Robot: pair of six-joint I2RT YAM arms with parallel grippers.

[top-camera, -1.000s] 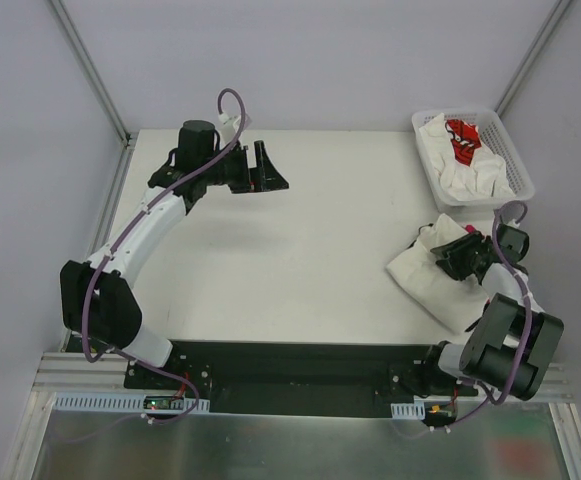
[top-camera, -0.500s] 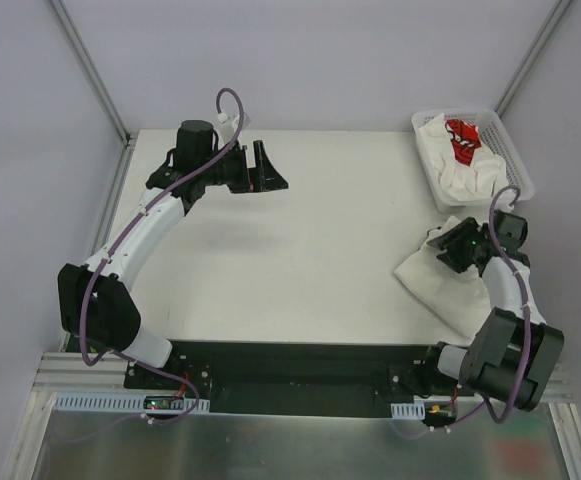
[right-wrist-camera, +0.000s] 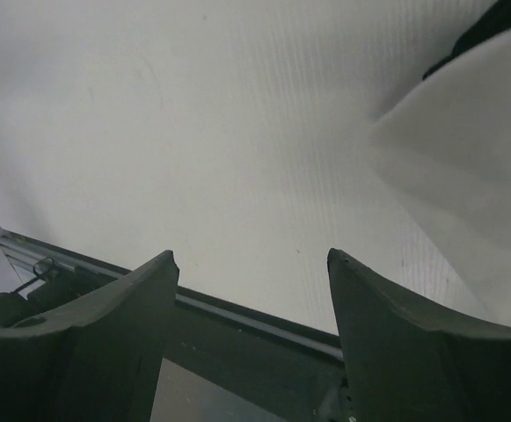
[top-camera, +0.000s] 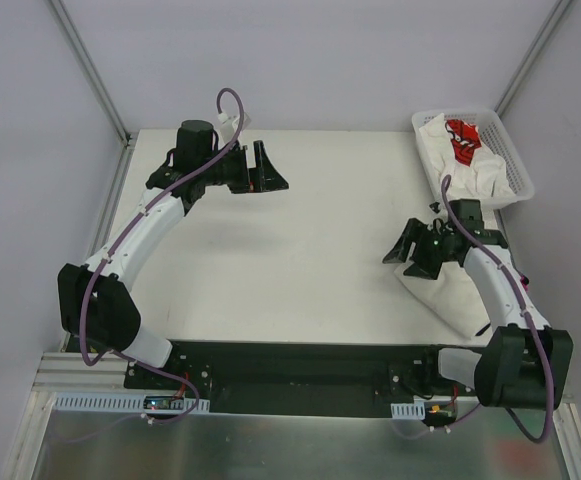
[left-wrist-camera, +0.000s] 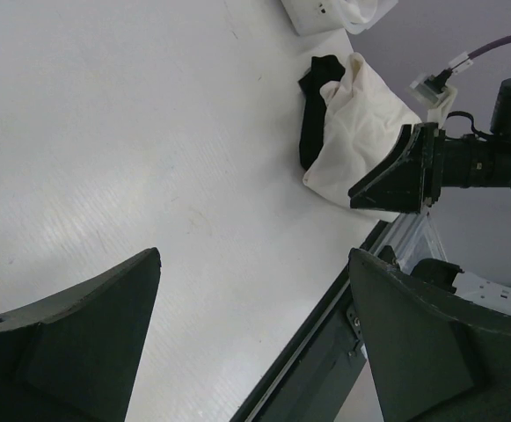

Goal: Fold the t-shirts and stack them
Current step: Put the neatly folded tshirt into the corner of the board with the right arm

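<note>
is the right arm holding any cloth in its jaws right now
No, the right wrist view shows the right gripper with jaws apart over the table, the cream t-shirt lying off to its side.

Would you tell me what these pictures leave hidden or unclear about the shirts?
Black cloth: top view, lost under the black right hand; left wrist, the cream shirt covers part.
Basket: top view, shirt count too crumpled to tell; left wrist, cut off at top edge.
Red print: too small to read.

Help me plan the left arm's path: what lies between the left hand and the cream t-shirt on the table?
From the left hand: bare table, then the open right hand at the edge of the cream t-shirt; the top external view shows this.
</note>
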